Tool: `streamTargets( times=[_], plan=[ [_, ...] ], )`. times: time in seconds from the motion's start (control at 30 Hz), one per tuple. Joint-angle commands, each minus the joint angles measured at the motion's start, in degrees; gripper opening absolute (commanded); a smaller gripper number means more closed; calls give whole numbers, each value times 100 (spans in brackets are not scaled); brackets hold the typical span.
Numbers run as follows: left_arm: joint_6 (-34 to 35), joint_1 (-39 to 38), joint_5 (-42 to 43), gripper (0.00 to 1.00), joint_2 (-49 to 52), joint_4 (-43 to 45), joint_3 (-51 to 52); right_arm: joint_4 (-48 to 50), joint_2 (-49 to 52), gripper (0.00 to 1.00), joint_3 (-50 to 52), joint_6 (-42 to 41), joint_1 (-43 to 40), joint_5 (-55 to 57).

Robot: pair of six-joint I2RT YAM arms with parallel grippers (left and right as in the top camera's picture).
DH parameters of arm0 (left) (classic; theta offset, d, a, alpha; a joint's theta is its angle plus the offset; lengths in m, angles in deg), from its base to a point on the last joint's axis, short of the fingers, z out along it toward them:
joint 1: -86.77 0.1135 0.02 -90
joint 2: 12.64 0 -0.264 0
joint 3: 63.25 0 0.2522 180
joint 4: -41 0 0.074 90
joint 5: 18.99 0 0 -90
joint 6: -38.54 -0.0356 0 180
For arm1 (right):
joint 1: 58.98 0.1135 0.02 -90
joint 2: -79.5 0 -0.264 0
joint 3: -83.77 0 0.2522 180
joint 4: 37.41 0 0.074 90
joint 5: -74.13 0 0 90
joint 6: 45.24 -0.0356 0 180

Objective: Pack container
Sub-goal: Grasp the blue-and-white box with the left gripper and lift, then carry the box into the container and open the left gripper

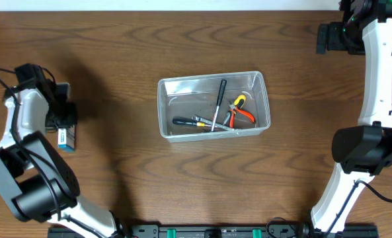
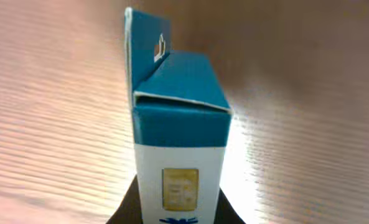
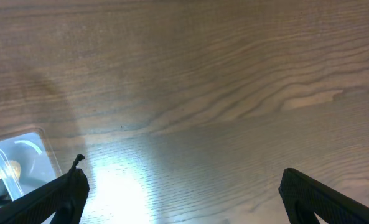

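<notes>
box (image 1: 65,137), blue-and-white, flat on the counter (image 1: 182,185) at 9 o'clock from the container (image 1: 213,106), well apart from it. left end effector (image 1: 61,120) sits over the box's 12 o'clock end and hides that end from overhead. left wrist view: the box fills the middle, blue flap end pointing away, small yellowish label on the white part. only dark slivers of the fingers (image 2: 125,214) show hard against its base at the lower edge, but it's clamped, not just straddled. print on the label too blurred to read.

container sits mid-counter, long side running 9 to 3. inside: two black-handled screwdrivers (image 1: 219,99) crossing, one roughly 12 to 6, one 9 to 3. orange and yellow grips (image 1: 240,111) lie at the 3 o'clock end, against the shafts; one tool or two, can't resolve.

right end effector (image 3: 183,186) spread wide, wood grain showing between the fingers. its wrist view catches only one container corner at 8 o'clock, cut by the frame edge. overhead puts that arm's far end at 2 o'clock from the container, partly out of frame.
</notes>
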Motion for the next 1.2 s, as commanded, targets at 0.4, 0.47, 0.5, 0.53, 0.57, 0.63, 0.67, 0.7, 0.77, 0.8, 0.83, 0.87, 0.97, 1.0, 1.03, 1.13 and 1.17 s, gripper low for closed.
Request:
streamTargets(
  times=[0.4, 0.47, 0.5, 0.53, 0.57, 0.63, 0.67, 0.7, 0.77, 0.8, 0.83, 0.87, 0.97, 1.0, 1.03, 1.13, 1.17],
  plan=[
    [46, -262, 35, 6, -538, -133, -374, 0, -70, 99, -74, -76, 2, 37],
    [46, -417, 35, 6, -608, -136, -501, 0, -70, 99, -74, -76, 2, 37],
    [46, -505, 35, 6, -658, -136, -566, 0, -70, 99, -74, -76, 2, 37],
    [44, -597, 33, 6, -706, -133, -629, 0, -70, 99, -74, -76, 2, 37],
    [46, -710, 33, 6, -765, -133, -713, 0, -70, 99, -74, -76, 2, 39],
    [44, -955, 33, 6, -894, -133, -868, 0, -70, 99, -74, -76, 2, 37],
    [44, -1047, 33, 6, -942, -133, -920, 0, -70, 99, -74, -76, 2, 37],
    [44, -1180, 33, 6, -1010, -136, -992, 0, -70, 99, -74, -76, 2, 39],
    [44, -1445, 33, 6, -1147, -136, -1093, 0, -70, 99, -74, -76, 2, 37],
    [44, -1574, 33, 6, -1211, -133, -1128, 0, -70, 99, -74, -76, 2, 37],
    [44, -1725, 33, 6, -1283, -133, -1165, 0, -70, 99, -74, -76, 2, 37],
    [44, -1834, 33, 6, -1333, -136, -1189, 0, -70, 99, -74, -76, 2, 37],
    [39, -2291, 35, 6, -1528, -151, -1231, 0, -70, 99, -74, -76, 2, 39],
    [22, -2435, 33, 5, -1585, -166, -1231, 0, -70, 99, -74, -76, 2, 37],
    [24, -2597, 35, 6, -1635, -186, -1231, -2, -70, 99, -74, -76, 2, 39],
    [22, -3029, 35, 6, -1722, -291, -1231, 0, -70, 99, -74, -76, 2, 37],
    [24, -3161, 35, 6, -1731, -341, -1231, 0, -70, 99, -74, -76, 2, 37]
  ],
)
